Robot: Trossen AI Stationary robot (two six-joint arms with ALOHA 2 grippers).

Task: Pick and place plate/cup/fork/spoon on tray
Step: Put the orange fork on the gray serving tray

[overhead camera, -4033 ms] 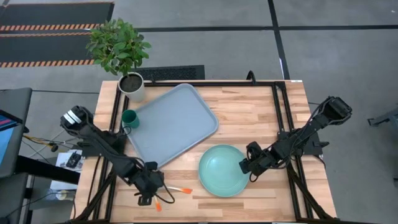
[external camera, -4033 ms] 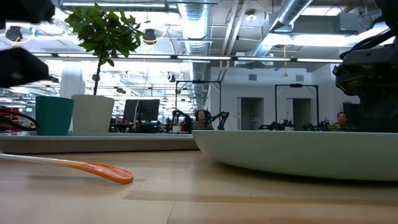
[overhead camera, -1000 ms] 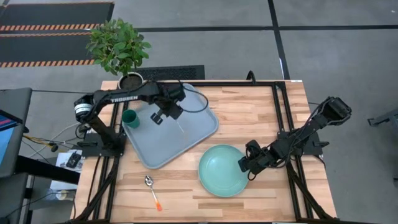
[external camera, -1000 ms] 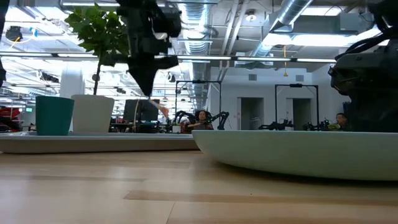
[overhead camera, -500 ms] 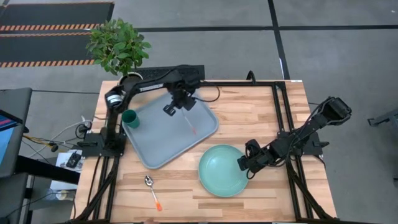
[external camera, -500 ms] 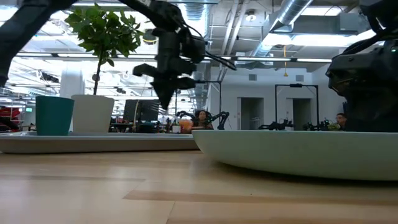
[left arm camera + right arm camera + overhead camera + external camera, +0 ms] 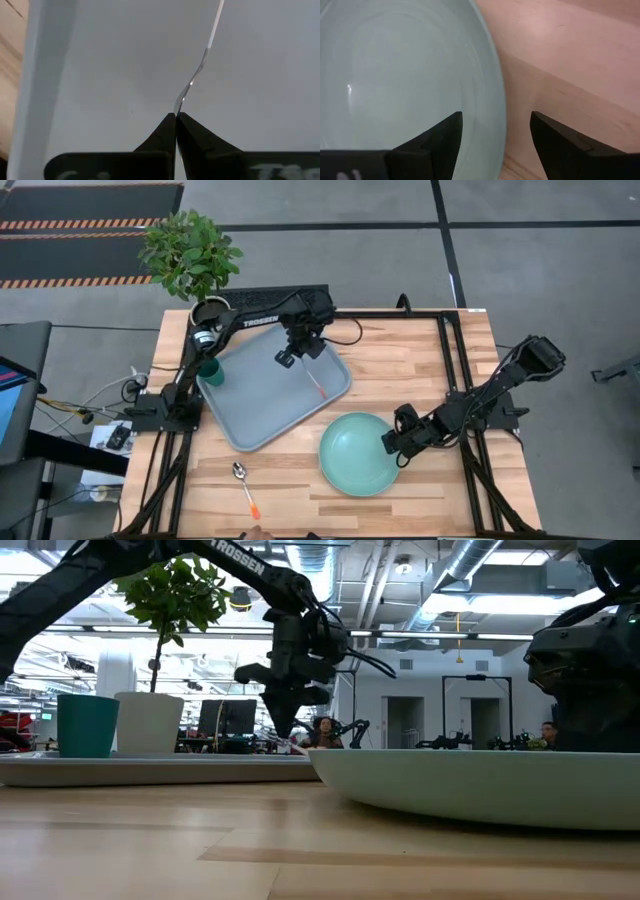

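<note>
Left wrist: L end effector (image 7: 175, 116) pinching fork (image 7: 191, 86).

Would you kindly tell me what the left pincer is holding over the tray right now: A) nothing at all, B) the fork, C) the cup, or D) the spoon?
B: the left pincer is shut on the fork, which hangs over the tray, while the spoon lies on the table and the cup stands at the tray's edge.
</note>
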